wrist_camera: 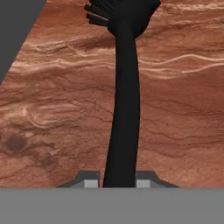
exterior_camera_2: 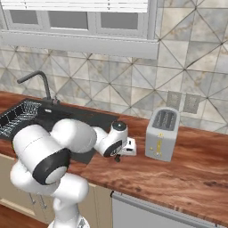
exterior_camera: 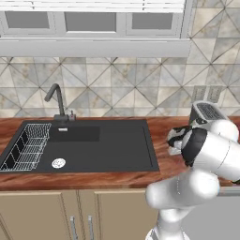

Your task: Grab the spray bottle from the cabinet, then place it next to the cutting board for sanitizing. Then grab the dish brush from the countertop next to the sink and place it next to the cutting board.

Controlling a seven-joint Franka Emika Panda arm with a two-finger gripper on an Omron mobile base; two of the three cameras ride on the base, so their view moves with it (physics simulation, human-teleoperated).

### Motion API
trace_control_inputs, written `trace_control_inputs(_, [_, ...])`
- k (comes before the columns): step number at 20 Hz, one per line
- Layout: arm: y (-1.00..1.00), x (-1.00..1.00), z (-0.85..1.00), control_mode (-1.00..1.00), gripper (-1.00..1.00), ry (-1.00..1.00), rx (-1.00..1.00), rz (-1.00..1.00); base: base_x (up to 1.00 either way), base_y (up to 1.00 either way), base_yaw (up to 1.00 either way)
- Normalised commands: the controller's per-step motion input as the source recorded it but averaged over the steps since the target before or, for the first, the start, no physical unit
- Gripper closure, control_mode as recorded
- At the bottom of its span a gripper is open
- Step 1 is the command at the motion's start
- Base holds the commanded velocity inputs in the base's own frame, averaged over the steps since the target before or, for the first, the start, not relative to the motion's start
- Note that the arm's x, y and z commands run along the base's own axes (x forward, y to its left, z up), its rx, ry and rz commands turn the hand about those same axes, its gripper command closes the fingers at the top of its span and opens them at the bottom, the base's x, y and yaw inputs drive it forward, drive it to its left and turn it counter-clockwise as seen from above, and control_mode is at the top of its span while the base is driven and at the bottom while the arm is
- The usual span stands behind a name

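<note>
In the hand view the dish brush [wrist_camera: 124, 100] runs as one long black line from the bottom of the picture to the top. Its straight handle rises from between the two pale finger tips of the pincer [wrist_camera: 117, 183], and its bristly round head sits at the upper edge, the bristles jutting to the left of that view. The long axis follows the line the pincer looks along, head farthest from the hand. The fingers [wrist_camera: 90, 183] sit close on either side of the handle's near end, so the pincer appears clenched on the dish brush, though actual contact is too low in the view to confirm. Behind the brush lies the reddish-brown tabletop [wrist_camera: 52, 109] with its streaked grain, and a dark wedge of the sink [wrist_camera: 15, 30] cuts across the upper left corner.

From the right base view the pincer [exterior_camera_2: 118, 156] is low over the tabletop [exterior_camera_2: 178, 178], just beside the right rim of the sink [exterior_camera_2: 89, 118], with a grey toaster [exterior_camera_2: 162, 133] standing near on the other side. The brush itself is too small to make out there. In the left base view the black sink [exterior_camera: 108, 145] holds a white wire rack [exterior_camera: 28, 145] at its left end, with the curved faucet [exterior_camera: 56, 101] behind it; the hand [exterior_camera: 177, 138] sits beyond the sink's right edge, ahead of the toaster [exterior_camera: 206, 115].
</note>
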Motion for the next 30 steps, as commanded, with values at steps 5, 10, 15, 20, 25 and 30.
trace_control_inputs(5, [0.34, -0.72, 1.00, -1.00, 1.00, -0.20, -0.08, 0.00, 0.00, 0.00, 0.00])
trace_control_inputs(10, [0.27, -0.43, 1.00, -1.00, 1.00, -0.25, -0.13, 0.06, 0.00, 0.00, 0.00])
trace_control_inputs(15, [0.23, -0.57, 1.00, -1.00, 1.00, -0.30, -0.08, 0.11, 0.00, 0.00, 0.00])
trace_control_inputs(20, [0.09, -0.69, 1.00, -1.00, 1.00, -0.32, -0.06, 0.10, 0.00, 0.00, 0.00])
trace_control_inputs(25, [0.06, -0.77, 1.00, -1.00, 1.00, -0.29, -0.09, 0.08, 0.00, 0.00, 0.00])
trace_control_inputs(30, [0.15, -0.91, 0.98, -1.00, 1.00, -0.25, -0.07, 0.04, 0.00, 0.00, 0.00])
